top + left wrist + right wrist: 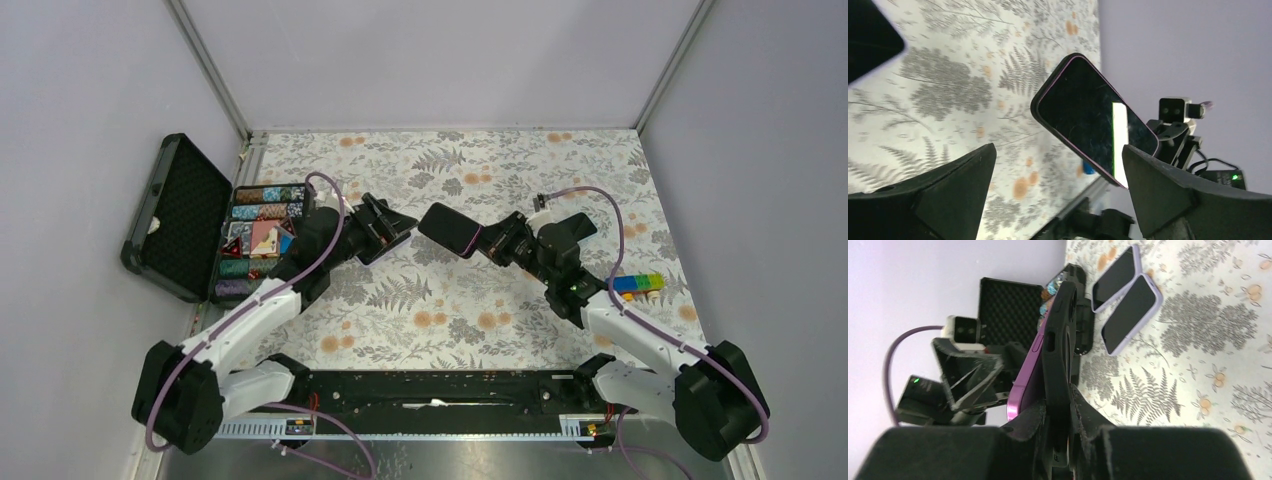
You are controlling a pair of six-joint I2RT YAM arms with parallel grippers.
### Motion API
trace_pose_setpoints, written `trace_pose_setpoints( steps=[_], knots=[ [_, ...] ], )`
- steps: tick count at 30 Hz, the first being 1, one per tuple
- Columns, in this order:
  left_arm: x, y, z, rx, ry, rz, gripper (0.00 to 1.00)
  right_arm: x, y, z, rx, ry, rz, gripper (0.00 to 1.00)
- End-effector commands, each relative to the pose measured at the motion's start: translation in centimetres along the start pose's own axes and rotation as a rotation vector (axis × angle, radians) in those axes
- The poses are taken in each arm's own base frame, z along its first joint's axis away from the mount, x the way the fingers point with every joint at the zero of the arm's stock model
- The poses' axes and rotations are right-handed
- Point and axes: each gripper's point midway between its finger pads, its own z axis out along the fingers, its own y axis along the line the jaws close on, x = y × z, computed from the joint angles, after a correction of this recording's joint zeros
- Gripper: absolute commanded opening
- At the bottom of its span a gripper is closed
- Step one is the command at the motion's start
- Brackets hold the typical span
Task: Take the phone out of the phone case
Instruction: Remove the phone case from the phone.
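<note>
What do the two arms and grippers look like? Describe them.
Both the left arm and right arm have white links between bulky black joints. A purple cable loops along each toward the wrist. The left gripper and right gripper are black, with wedge-shaped fingers.

1. Purple phone in a black rubbery case (pixel 1053 340): the lower end is buried between the right fingers (pixel 1088 425); you cannot tell how much of the phone sits in the case.
2. Dark flat slab (pixel 868 40), left wrist view: cut off by the top-left corner; you cannot identify it.
3. Small coloured pieces (pixel 262 235) in the open black foam-lined box (pixel 180 215): too small for you to name.
</note>
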Motion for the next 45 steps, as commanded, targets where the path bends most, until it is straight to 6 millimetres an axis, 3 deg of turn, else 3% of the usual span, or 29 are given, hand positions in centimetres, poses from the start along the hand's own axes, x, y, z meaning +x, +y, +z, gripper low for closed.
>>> trace_pose_setpoints(
  steps=[1, 9, 14, 18, 22, 30, 36, 39, 45],
  knots=[
    [-1.5, 0.5, -2.6, -0.063, -0.120, 0.217, 0.99, -1.1, 1.5, -0.2, -0.055, -0.043, -0.018, 0.00],
    [2.4, -3.2, -2.2, 0.022, -0.050, 0.555, 0.97, 1.1, -3.2, 0.8, 0.126, 0.061, -0.002, 0.00],
    [3.9, -3.8, -1.0, -0.004, -0.016, 0.772, 0.96, 2.3, -4.5, 1.3, 0.162, 0.114, 0.026, 0.00],
    [7.5, -4.6, 0.8, 0.088, 0.147, 0.888, 0.96, 2.6, -4.4, 1.7, 0.141, 0.131, 0.035, 0.00],
    [9.3, -3.5, 2.5, 0.056, 0.223, 0.948, 0.88, 3.1, -4.5, 1.8, 0.131, 0.151, 0.048, 0.00],
    [11.9, -1.4, 3.6, 0.013, 0.280, 1.057, 0.78, 3.5, -4.6, 1.4, 0.142, 0.170, 0.077, 0.00],
    [11.3, -0.5, 4.3, -0.081, 0.215, 1.070, 0.65, 3.6, -4.7, 1.1, 0.157, 0.175, 0.083, 0.00],
    [10.2, -0.3, 4.6, -0.132, 0.156, 1.061, 0.64, 3.6, -4.7, 1.0, 0.159, 0.180, 0.081, 0.00],
    [10.7, -0.9, 4.2, -0.090, 0.170, 1.056, 0.70, 4.0, -5.1, 1.0, 0.172, 0.199, 0.076, 0.00]
  ],
)
